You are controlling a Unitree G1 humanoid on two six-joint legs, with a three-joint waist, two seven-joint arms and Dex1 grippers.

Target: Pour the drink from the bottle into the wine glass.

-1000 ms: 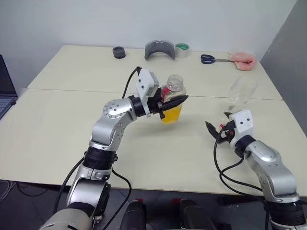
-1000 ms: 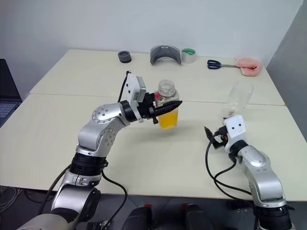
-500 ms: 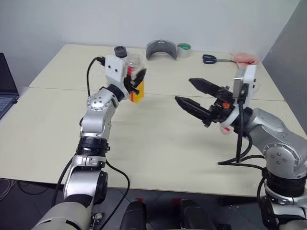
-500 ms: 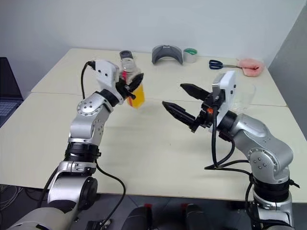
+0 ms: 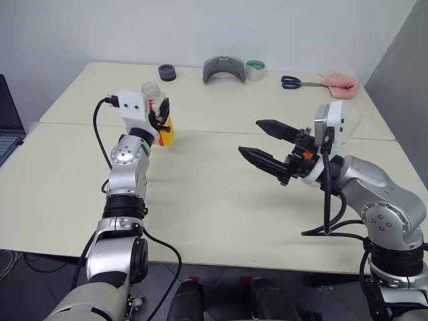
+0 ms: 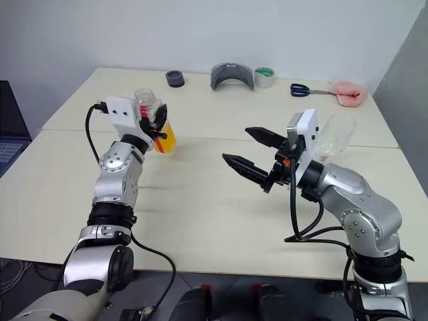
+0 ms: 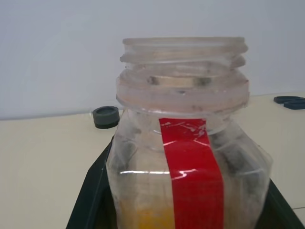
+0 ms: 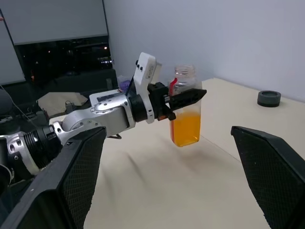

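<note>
Left gripper (image 6: 159, 121) clamped on the uncapped bottle (image 6: 155, 127), held upright above the table (image 6: 200, 200) on the left side; orange drink (image 8: 186, 129) filling the lower half. Right gripper (image 5: 264, 142) raised at mid-table, jaws spread wide, holding nothing. Wine glass (image 6: 332, 136) standing behind the right arm near the table's right edge, well apart from the bottle. Risks: spillage from the open neck if tilted before reaching the glass, caused by the long carry across; glass toppled by the right forearm close beside it; overshoot of the narrow rim during pouring, since nothing steadies the stem.
</note>
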